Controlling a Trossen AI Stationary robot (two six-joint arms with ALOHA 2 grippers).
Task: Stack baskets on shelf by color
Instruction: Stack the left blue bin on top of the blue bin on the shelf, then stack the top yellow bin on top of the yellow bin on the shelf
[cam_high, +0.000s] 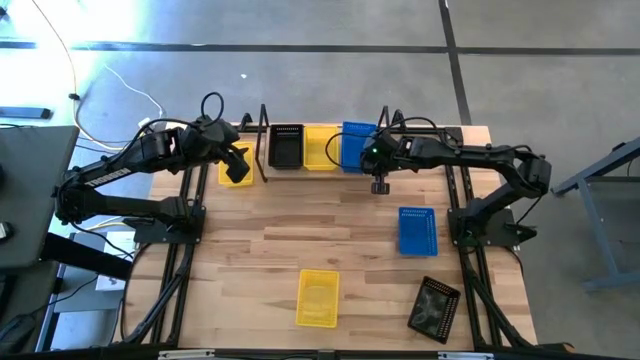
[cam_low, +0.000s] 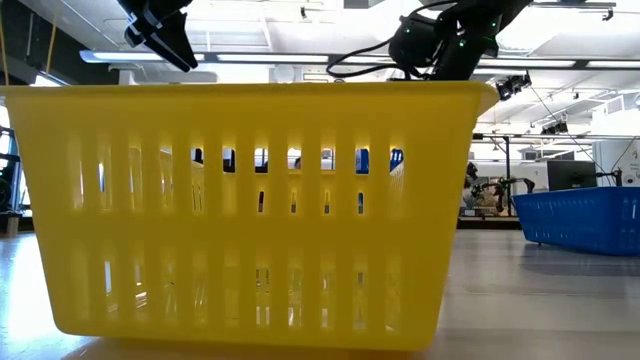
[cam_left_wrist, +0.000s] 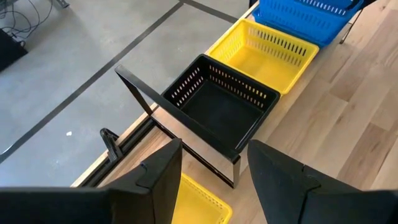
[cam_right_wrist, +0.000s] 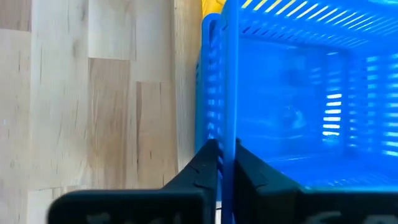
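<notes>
The right wrist view alone shows the right gripper (cam_right_wrist: 221, 163) pinching a blue basket (cam_right_wrist: 298, 81) wall; overhead: three yellow baskets, two blue, two black; left gripper (cam_left_wrist: 214, 180) open, empty.

Light wooden worktop (cam_high: 300, 235) of joined planks, on a grey concrete floor (cam_high: 300, 70) crossed by dark lines. White cables (cam_high: 120, 85) trailing over the floor at one side. Beyond, a large hall with long ceiling lights (cam_low: 330, 58) and distant desks with monitors (cam_low: 570, 175).
</notes>
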